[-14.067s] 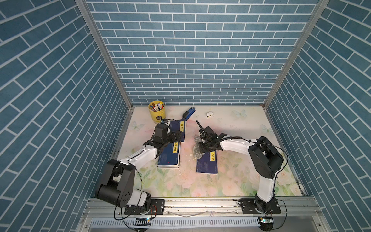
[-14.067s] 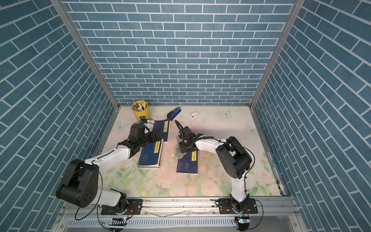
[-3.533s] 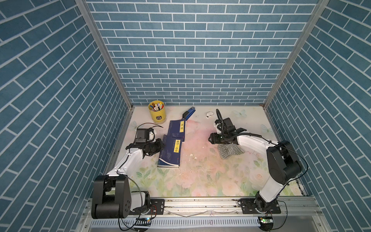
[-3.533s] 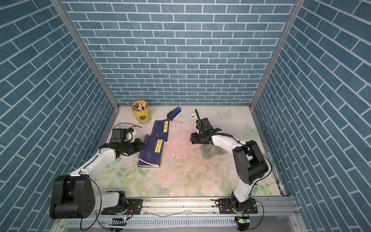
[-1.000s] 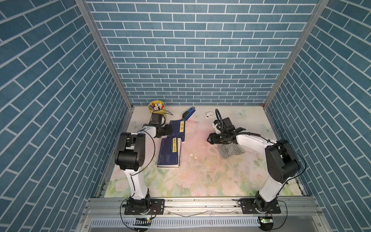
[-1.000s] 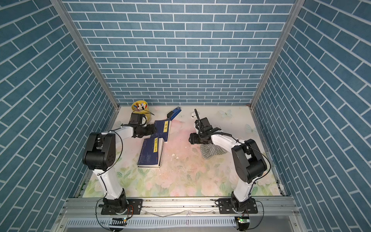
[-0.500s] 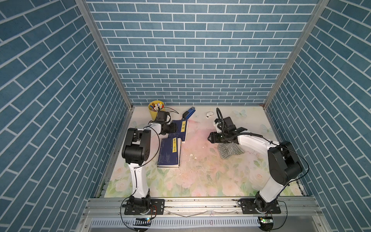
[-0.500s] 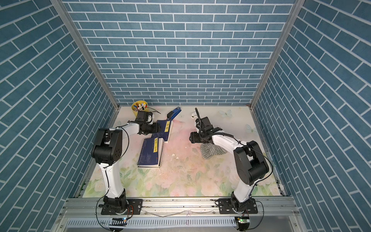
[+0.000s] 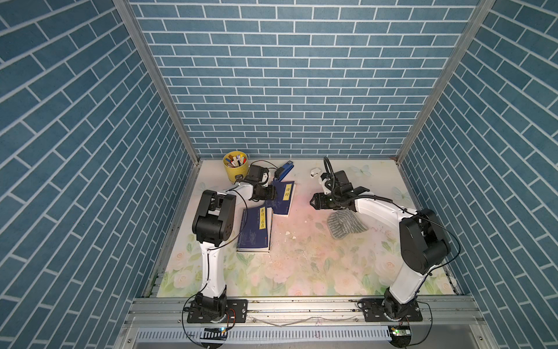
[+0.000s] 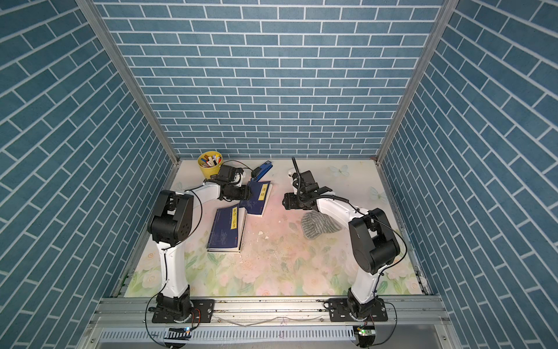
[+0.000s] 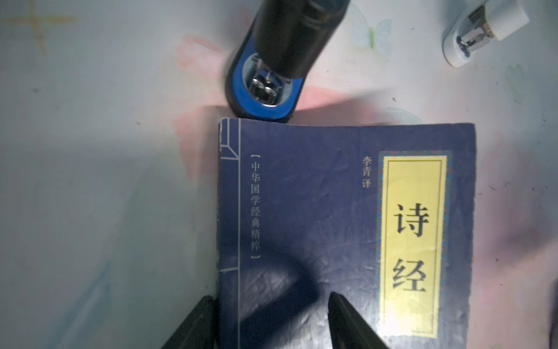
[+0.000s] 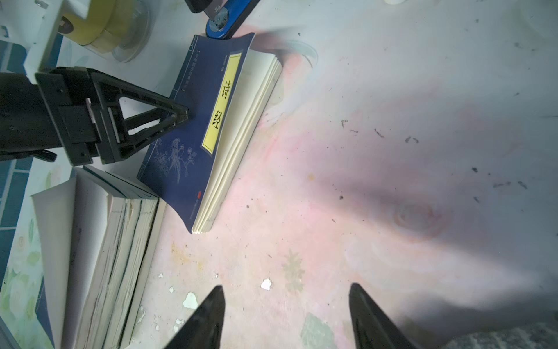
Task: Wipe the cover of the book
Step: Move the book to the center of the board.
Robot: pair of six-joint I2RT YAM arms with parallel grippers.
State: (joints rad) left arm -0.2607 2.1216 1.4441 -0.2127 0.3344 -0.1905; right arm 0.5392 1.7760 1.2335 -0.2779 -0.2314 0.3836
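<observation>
1. Two tools: the left tool (image 9: 274,193) and the right tool (image 9: 313,201).
2. Two blue book covers show: the first book (image 9: 285,199) under the left tool, the second book (image 9: 255,232) just beside it. Volumes beneath the second cannot be counted.
3. One striped cloth (image 9: 344,225), by the right tool.
4. One yellow pen cup (image 9: 234,174).
5. One blue stapler (image 9: 285,169).
6. One small white object (image 9: 314,172).

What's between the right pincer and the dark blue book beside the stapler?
Bare stretch: the right wrist view shows only stained floral table mat between the right pincer and the dark blue paperback book beside the blue stapler.
</observation>
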